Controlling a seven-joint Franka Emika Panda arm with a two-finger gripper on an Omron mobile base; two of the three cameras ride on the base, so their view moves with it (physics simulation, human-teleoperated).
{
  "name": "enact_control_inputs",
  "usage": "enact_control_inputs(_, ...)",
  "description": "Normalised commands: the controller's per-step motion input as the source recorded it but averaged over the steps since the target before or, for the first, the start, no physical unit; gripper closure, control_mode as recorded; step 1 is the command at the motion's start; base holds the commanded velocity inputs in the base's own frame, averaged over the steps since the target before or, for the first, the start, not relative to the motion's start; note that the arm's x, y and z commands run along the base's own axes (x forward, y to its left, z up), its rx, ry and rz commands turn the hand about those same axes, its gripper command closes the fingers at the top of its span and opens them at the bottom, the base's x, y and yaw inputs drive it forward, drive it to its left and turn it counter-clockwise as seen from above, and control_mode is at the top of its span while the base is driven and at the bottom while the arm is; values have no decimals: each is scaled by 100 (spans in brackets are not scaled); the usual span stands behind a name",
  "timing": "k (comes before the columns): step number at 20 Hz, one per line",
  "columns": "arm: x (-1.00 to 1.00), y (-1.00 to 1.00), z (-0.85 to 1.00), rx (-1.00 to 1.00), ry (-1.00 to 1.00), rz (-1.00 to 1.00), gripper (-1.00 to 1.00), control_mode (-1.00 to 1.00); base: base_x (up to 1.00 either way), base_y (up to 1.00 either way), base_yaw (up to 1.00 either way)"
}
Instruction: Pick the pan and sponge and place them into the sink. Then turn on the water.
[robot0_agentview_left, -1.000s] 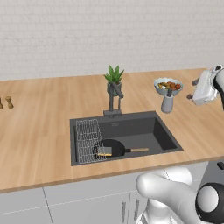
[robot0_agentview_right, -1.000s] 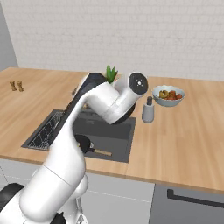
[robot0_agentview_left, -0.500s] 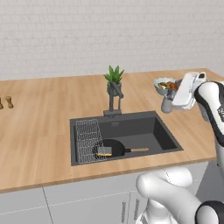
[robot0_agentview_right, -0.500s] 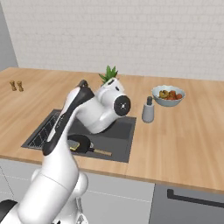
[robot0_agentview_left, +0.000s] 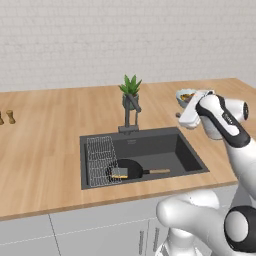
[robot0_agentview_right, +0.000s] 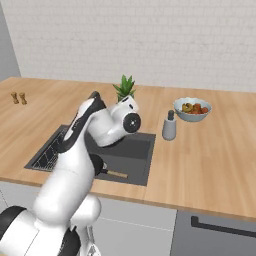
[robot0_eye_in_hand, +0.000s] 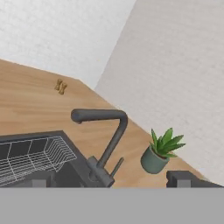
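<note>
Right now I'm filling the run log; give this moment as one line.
pan in sink | sponge on pan | water off | pincer beside faucet

A light wooden counter (robot0_agentview_left: 45, 145) runs along the white wall, with the dark sink (robot0_agentview_left: 165, 147) recessed into it. Directly on the wood stand a potted plant (robot0_agentview_left: 131, 91) behind the faucet (robot0_agentview_left: 131, 116), two small brown items (robot0_agentview_left: 6, 118) (perhaps shakers) far left, a fruit bowl (robot0_agentview_right: 192, 109), and a grey bottle (robot0_agentview_right: 169, 126) beside it.
</note>
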Motion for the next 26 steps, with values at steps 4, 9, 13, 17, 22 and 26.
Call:
enact_control_inputs(4, 66, -1, -52, 4, 16, 0, -100, -100, 0, 0, 0)
enact_control_inputs(9, 27, -5, -18, 19, 0, 1, -100, -100, 0, 0, 0)
enact_control_inputs(13, 10, 2, -28, 27, -1, 0, -100, -100, 0, 0, 0)
enact_control_inputs(17, 17, 4, -42, 24, 0, 0, -100, -100, 0, 0, 0)
enact_control_inputs(22, 31, 18, -19, 14, 0, 0, -100, -100, 0, 0, 0)
enact_control_inputs(26, 18, 3, -18, 9, 0, 0, -100, -100, 0, 0, 0)
